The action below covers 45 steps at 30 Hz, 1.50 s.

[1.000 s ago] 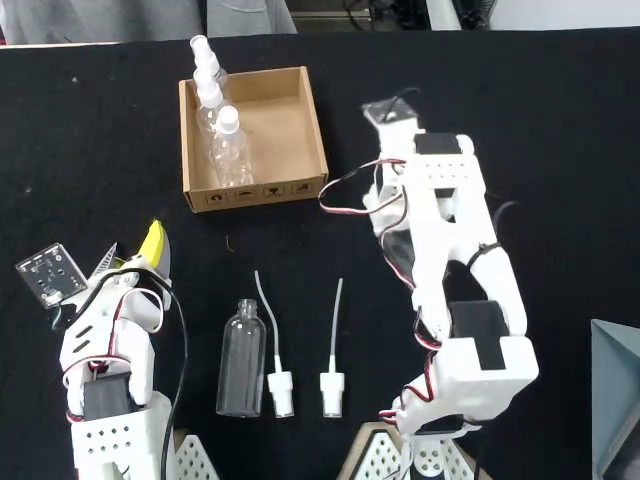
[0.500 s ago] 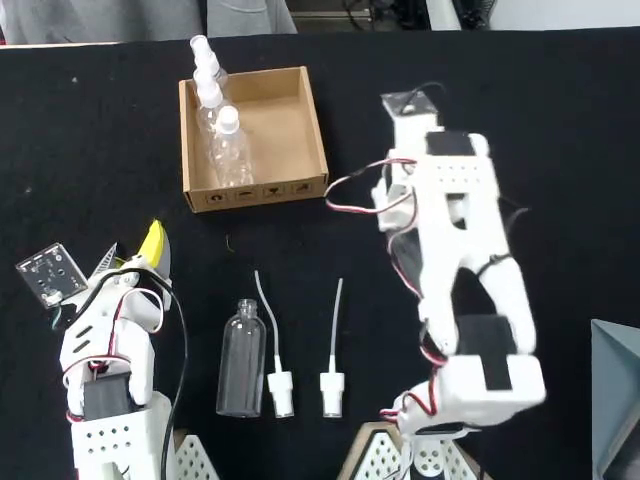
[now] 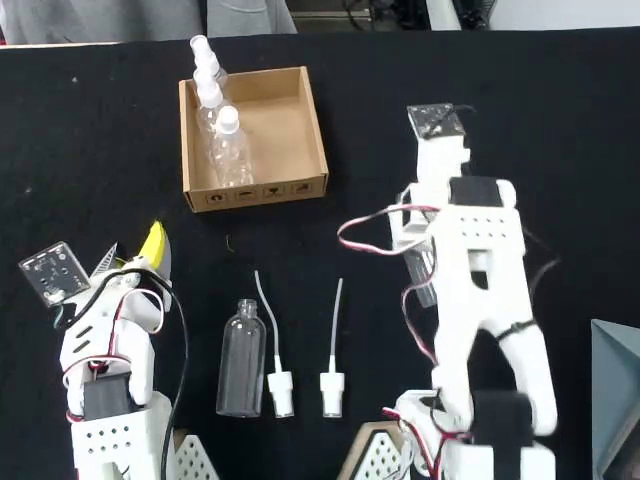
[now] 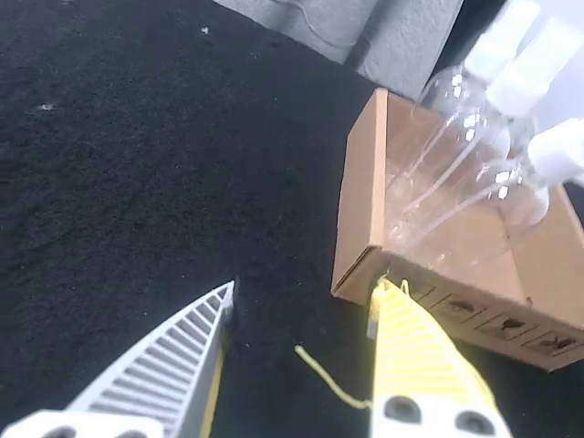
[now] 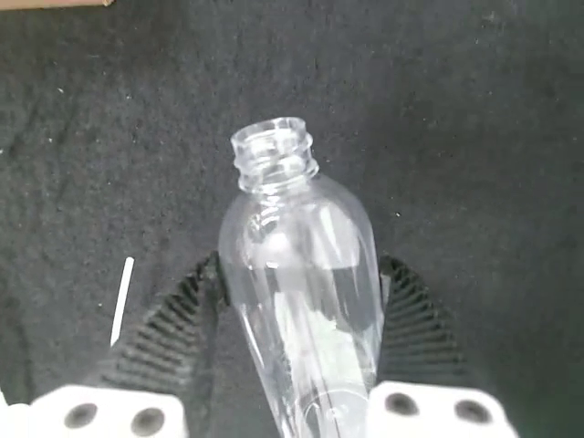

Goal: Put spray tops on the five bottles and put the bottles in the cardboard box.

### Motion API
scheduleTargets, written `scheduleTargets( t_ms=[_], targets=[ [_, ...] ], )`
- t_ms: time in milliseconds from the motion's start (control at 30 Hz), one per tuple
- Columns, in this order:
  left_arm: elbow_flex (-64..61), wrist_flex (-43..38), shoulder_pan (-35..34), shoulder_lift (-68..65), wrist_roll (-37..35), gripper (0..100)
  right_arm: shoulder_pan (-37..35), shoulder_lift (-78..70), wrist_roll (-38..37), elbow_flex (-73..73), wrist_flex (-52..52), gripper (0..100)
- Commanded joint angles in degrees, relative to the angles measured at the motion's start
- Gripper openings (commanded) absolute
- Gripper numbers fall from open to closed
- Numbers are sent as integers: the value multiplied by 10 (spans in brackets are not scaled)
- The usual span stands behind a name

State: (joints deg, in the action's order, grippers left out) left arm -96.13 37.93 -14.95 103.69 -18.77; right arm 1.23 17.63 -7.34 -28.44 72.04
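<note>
Right pincer (image 5: 301,266) clamped on an uncapped bottle (image 5: 292,210), neck exposed, presumably for a spray top (image 3: 332,385); left pincer (image 4: 303,297) parted and empty.

The black-covered table (image 3: 100,130) carries a cardboard box (image 3: 314,130), one uncapped clear bottle (image 3: 241,357) lying flat and, beside it, two spray tops (image 3: 281,382).

capped bottles (image 3: 232,150) crowd one side of cardboard box (image 3: 262,193), rest open
</note>
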Motion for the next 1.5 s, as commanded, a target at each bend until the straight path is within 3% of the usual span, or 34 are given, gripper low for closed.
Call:
scheduleTargets(
  t_ms=[0, 233, 467, 700, 933, 1133, 1467],
  targets=[
    [-14, 3, 6, 6, 32, 220, 18, 69, 7, -8, -18, 141],
    [-14, 4, 6, 6, 40, 220, 18, 141, 11, -43, -18, 141],
    [-7, 10, 6, 6, 127, 220, 18, 190, 37, -86, -55, 141],
    [130, 161, 14, 6, 190, 220, 19, 212, 40, -114, -81, 141],
    [234, 272, 87, 5, 244, 220, 62, 212, 53, -114, -84, 141],
    [274, 316, 140, -3, 270, 220, 64, 209, 76, -116, -91, 141],
    [395, 360, 254, -210, 273, 220, 65, 210, 76, -116, -91, 141]
  ],
)
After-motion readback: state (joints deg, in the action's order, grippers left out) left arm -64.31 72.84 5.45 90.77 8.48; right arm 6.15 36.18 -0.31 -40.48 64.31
